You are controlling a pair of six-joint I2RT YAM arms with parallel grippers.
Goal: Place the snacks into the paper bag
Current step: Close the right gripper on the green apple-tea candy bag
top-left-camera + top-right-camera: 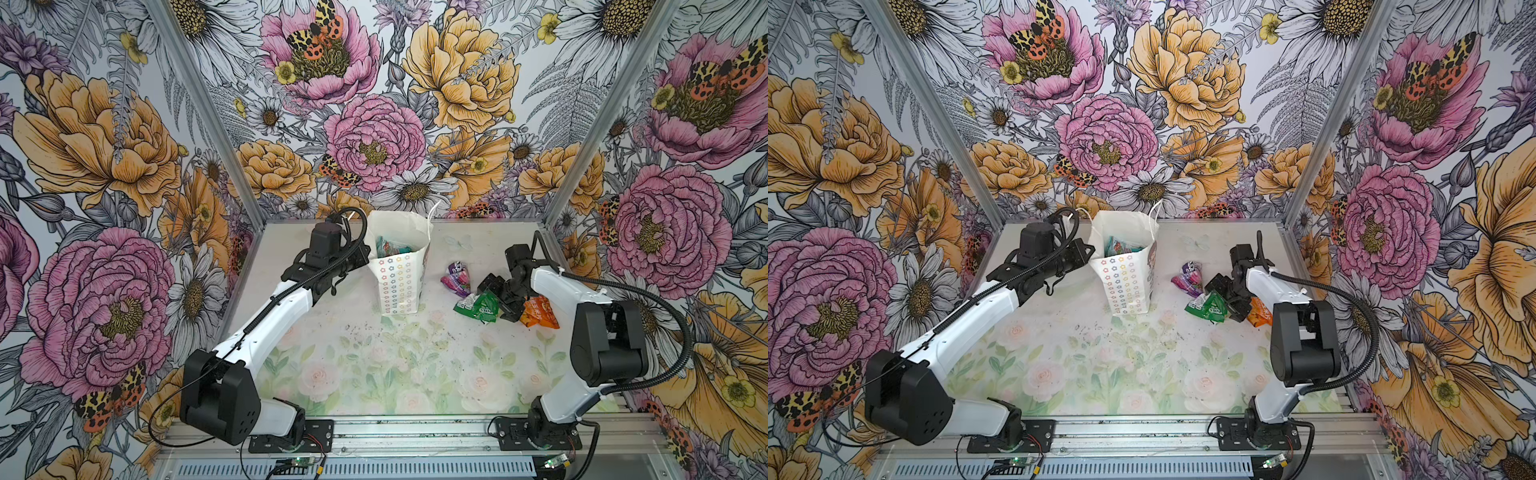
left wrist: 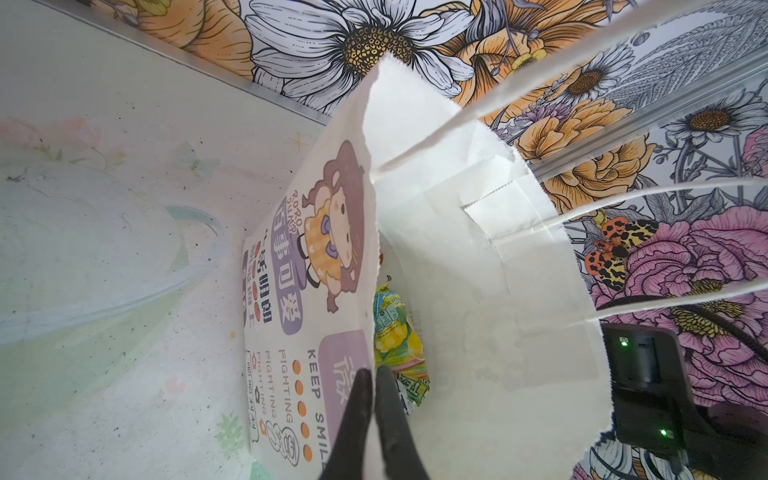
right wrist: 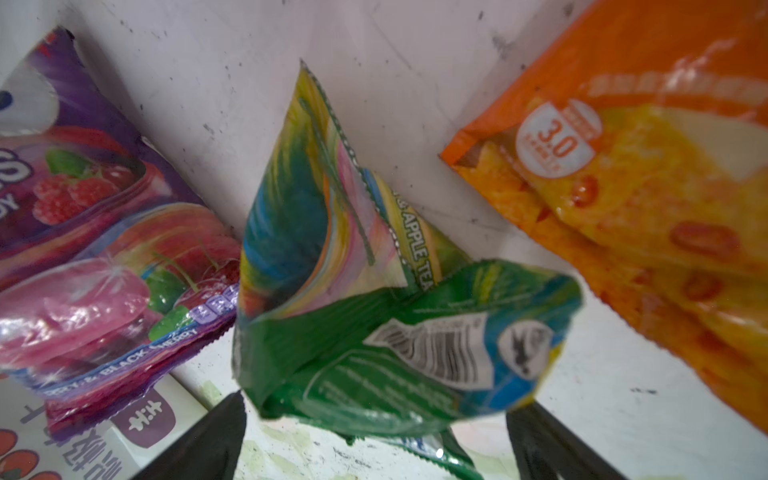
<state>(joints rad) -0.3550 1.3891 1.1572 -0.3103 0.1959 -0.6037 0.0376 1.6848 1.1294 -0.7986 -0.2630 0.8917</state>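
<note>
One green packet [image 3: 353, 353], "APPLE TEA"

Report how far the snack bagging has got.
Done: a few packets already lie inside the paper bag. In hand: the left gripper is shut on the bag's rim; the right gripper hangs open over a green packet, not gripping. Left: that one, plus the purple packet and orange packet on the table.

Robot lab test cell. Evidence: alu extrusion frame [image 1: 208, 120] w/ floral wallpaper panels [image 1: 374, 137] as walls; left arm [image 1: 266, 320] & right arm [image 1: 582, 299] bolted to slotted rail [image 1: 415, 434]; bare circuit board [image 1: 296, 461] w/ green LED; printed rose mat [image 1: 374, 374] as bench top.
</note>
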